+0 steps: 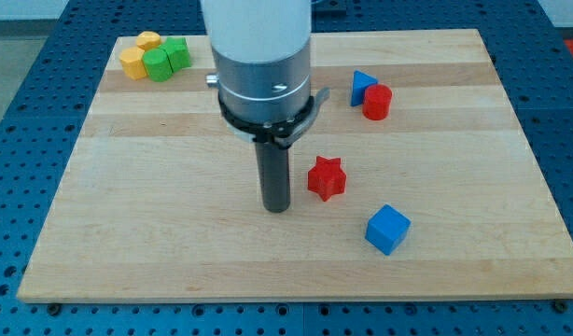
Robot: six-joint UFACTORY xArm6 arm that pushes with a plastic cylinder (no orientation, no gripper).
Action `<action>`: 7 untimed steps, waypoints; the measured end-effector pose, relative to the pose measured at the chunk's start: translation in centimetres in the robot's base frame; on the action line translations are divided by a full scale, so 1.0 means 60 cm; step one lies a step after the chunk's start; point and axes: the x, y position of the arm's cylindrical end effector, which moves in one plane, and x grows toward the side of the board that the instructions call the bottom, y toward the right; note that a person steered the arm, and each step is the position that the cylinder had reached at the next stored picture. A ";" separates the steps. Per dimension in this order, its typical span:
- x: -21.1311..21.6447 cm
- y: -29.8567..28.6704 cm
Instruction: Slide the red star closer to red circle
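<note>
- My tip (277,208) rests on the table (174,252), just to the view's left of the red star (327,178), near it but apart.
- Red circle (377,102): toward the view's upper right of the star, touching a blue triangle (361,85).
- Blue cube (387,230): toward the view's lower right of the star.
- Two yellow blocks (138,54) and two green blocks (167,58): clustered far to the star's upper left.

The red star (327,178) lies flat on the table (156,252). The red circle (377,102), a short upright cylinder, sits well apart from the star, toward the view's upper right.
</note>
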 end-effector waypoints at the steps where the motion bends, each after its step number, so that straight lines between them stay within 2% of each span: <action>1: -0.015 0.048; 5: -0.073 0.176; 7: -0.092 0.188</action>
